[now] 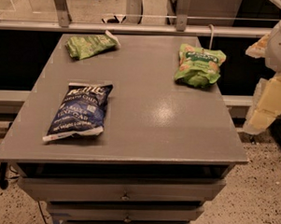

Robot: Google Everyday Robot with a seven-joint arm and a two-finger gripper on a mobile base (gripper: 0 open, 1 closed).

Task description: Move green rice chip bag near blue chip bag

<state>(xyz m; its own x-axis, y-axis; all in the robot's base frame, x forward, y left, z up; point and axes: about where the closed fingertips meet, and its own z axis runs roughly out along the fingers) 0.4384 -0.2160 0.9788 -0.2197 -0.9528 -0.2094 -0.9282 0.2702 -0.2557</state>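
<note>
— What step is this?
— The start. The blue bag (78, 112) lies front left on the surface (149, 133). The tool (267, 105) hangs off the right side; it's open.
— The green rice bag (199, 65)?
— Far right, by the edge. Grab it next. The middle is open.

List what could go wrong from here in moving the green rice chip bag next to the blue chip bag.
1. The green rice chip bag sits near the far right edge of the table. The gripper, off to the table's right, might nudge it off.
2. A smaller green bag lies at the far left and could be grabbed by mistake.
3. The target bag looks puffy, so a pinch may slip before reaching the blue chip bag.
</note>
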